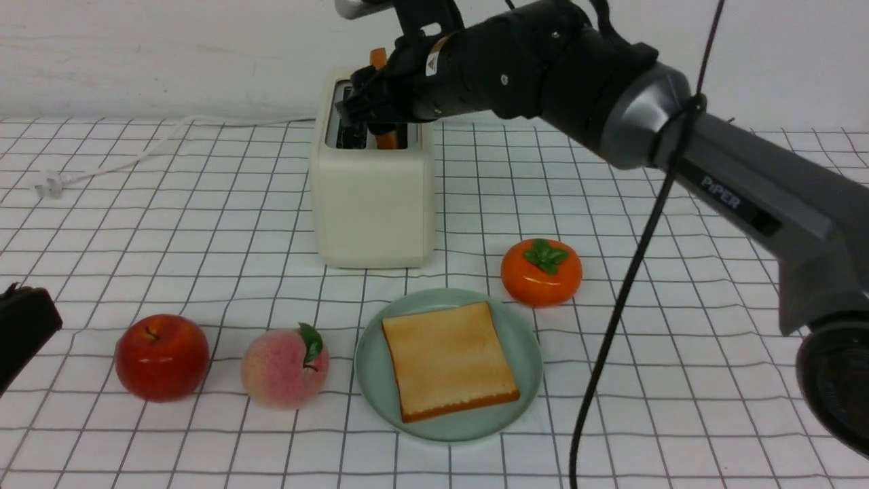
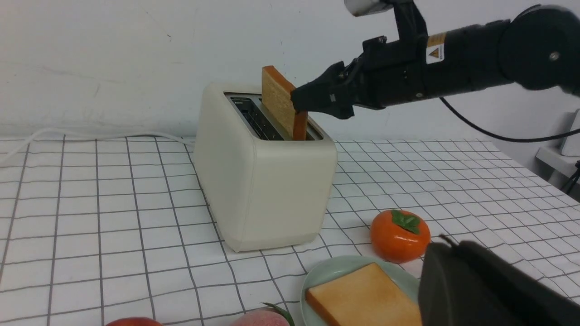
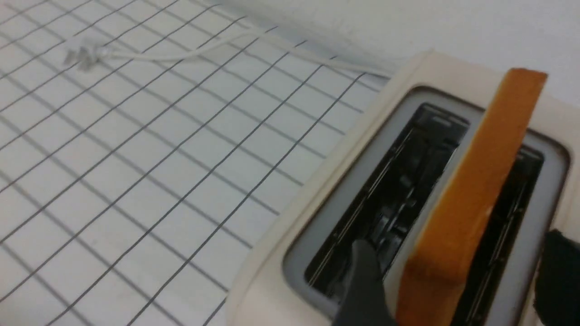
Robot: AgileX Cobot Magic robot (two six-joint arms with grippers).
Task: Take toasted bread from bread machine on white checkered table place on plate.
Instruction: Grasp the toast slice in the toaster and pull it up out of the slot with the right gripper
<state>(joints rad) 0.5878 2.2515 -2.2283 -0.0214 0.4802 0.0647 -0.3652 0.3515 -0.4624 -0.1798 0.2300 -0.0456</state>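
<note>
The cream-white bread machine (image 1: pixel 373 197) stands on the white checkered table (image 1: pixel 679 305) near the back. One slice of toasted bread (image 2: pixel 278 102) stands upright in its right slot, sticking up well above the top; its orange crust edge (image 3: pixel 480 181) shows on the right side of the right wrist view. My right gripper (image 1: pixel 370 109) is open just above the slots, with one finger (image 3: pixel 362 280) on each side of this slice and gaps between. A second slice (image 1: pixel 448 360) lies flat on the mint-green plate (image 1: pixel 523 326) in front of the toaster. My left gripper (image 1: pixel 27 326) is held up at the left edge, fingers together, empty.
A red apple (image 1: pixel 161 356) and a pink peach (image 1: pixel 285 367) sit left of the plate. An orange persimmon (image 1: pixel 541 272) sits behind its right side. The white cord and plug (image 1: pixel 47 185) lie at the back left. A black cable (image 1: pixel 611 326) hangs from my right arm.
</note>
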